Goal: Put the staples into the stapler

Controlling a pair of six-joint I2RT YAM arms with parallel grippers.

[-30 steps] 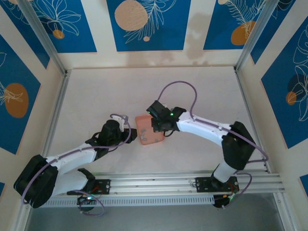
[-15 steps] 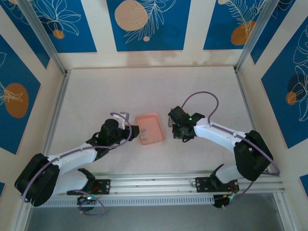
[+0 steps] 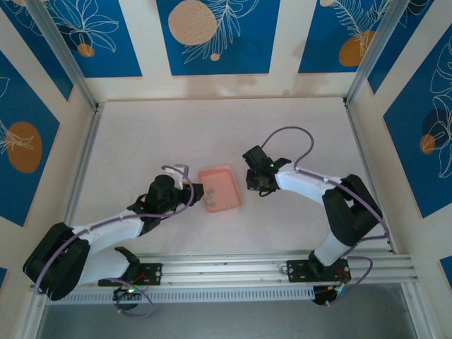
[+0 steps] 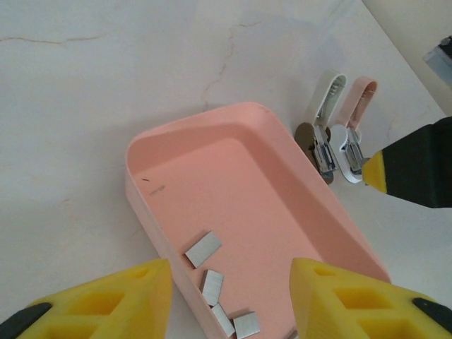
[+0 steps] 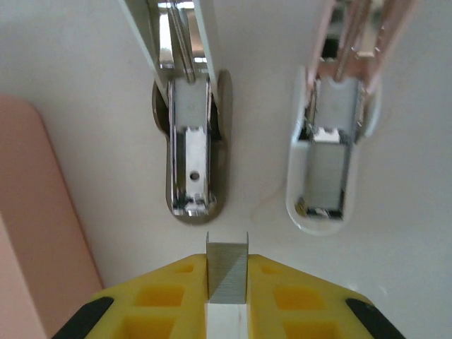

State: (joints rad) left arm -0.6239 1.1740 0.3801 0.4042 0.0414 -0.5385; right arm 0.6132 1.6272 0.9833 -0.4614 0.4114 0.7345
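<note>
Two yellow fingers of the right gripper are pressed together on a short grey staple strip, which stands out between their tips. Just ahead of that strip, not touching it, lie two staplers side by side: a white one on a dark base ahead and slightly left, and a pink one on a white base ahead and to the right. At this gripper's left edge runs the rim of the pink tray. The left gripper hangs with its fingers spread wide, holding nothing, over the near end of the tray. Four loose staples lie on the tray floor between and just ahead of its fingertips. Beyond the tray, ahead and to its right, the two staplers rest on the white table.
</note>
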